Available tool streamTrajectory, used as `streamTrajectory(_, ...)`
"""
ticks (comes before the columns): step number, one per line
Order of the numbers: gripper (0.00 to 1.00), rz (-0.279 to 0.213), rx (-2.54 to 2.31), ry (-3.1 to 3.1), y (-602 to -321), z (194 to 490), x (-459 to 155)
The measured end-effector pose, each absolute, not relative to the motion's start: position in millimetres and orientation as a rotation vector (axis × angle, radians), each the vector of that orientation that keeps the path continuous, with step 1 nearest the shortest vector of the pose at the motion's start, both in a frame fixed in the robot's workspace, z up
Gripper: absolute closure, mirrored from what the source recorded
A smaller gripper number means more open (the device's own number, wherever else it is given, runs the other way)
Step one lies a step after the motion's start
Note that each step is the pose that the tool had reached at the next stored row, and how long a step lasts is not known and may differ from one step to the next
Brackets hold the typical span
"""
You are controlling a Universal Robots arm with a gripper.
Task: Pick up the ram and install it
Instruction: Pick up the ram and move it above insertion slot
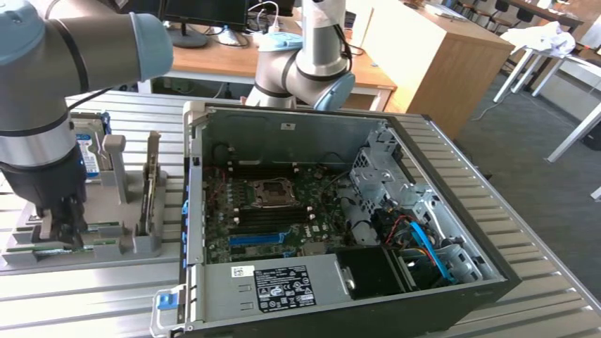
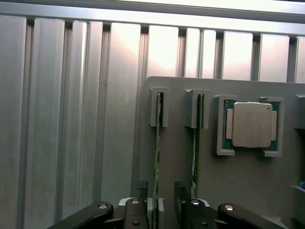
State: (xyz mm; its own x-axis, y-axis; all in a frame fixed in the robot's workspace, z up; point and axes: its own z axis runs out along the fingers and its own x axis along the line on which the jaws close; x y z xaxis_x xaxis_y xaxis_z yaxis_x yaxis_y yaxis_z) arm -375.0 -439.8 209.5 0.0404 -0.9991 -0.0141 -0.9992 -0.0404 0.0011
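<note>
ram (image 2: 157, 157) | thin green stick | upright on edge | in grey holder (image 2: 248, 191) slot

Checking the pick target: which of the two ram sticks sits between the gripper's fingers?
The ram stick farther from the processor chip; the open gripper straddles it, while the other stick stands outside its jaws.

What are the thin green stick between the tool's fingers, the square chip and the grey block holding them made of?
Green stick: seen edge-on, green circuit board, probably fibreglass laminate. Square chip: dull silver lid, apparently brushed metal, on a green board. Grey block: even matte grey, likely plastic, though painted metal is possible.
</note>
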Motion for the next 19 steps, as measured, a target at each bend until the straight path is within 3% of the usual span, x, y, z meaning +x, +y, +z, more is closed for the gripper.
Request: streamTrajectory(19,0.64,0.017,-2.260,2.170,-439.9,200.7,-375.0)
